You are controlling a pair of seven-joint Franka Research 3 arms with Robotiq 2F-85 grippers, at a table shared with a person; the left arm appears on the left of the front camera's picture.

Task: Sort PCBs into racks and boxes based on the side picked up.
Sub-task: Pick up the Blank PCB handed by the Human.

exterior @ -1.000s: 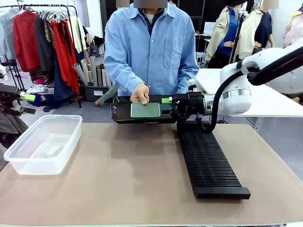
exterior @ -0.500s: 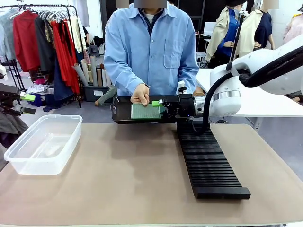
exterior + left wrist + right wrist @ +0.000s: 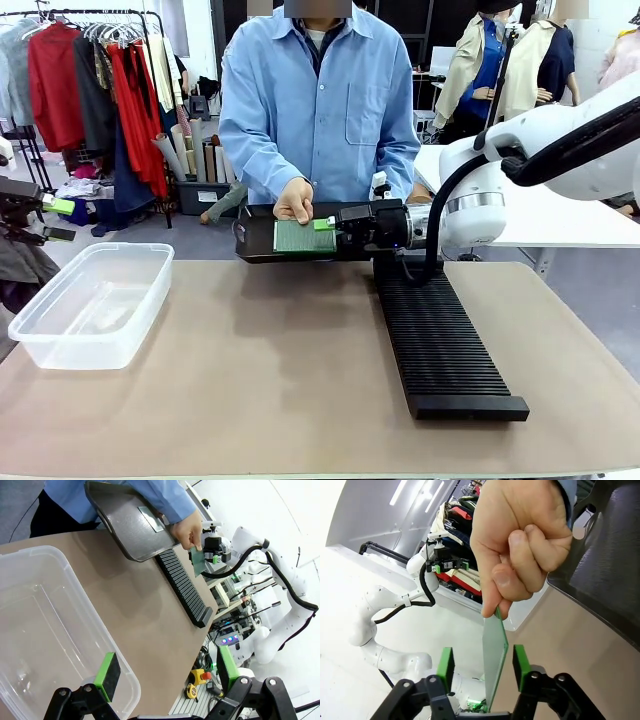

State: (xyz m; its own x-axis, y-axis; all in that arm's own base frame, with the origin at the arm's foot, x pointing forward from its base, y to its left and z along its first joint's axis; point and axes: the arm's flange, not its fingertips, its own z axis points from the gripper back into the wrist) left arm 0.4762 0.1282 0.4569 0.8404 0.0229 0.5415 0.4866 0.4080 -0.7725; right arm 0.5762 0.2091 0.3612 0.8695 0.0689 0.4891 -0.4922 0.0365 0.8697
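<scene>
Circuit board [image 3: 305,236] stands on edge at the far side of the tan table [image 3: 260,390], its face turned to the near side, in front of a tray. The table's near edge just shows at the bottom of the front view.

The long black ribbed rack [image 3: 440,345] lies right of centre and runs from near to far. Its far end is hidden behind the right arm's wrist. The clear tub [image 3: 80,355] sits at the left with nothing in it that I can make out. In the left wrist view its near part runs out of the picture.

The person holds a shallow black tray [image 3: 255,245] at the far edge, and the held board and the gripper cover much of it. In the left wrist view a second board [image 3: 150,518] lies flat on the tray.

The person's hand [image 3: 296,198] pinches the top edge of the upright board between thumb and forefinger. The print on the board is too fine to read.

The right gripper [image 3: 322,228] reaches in from the right to the board's right edge. In its own wrist view the board stands edge-on between the two green pads [image 3: 445,666], with a gap on each side, so the jaws are spread and not touching it.

The left gripper [image 3: 165,672] hangs over the tub with its jaws wide apart, holding nothing. In the front view it is partly cut off at the left edge.
</scene>
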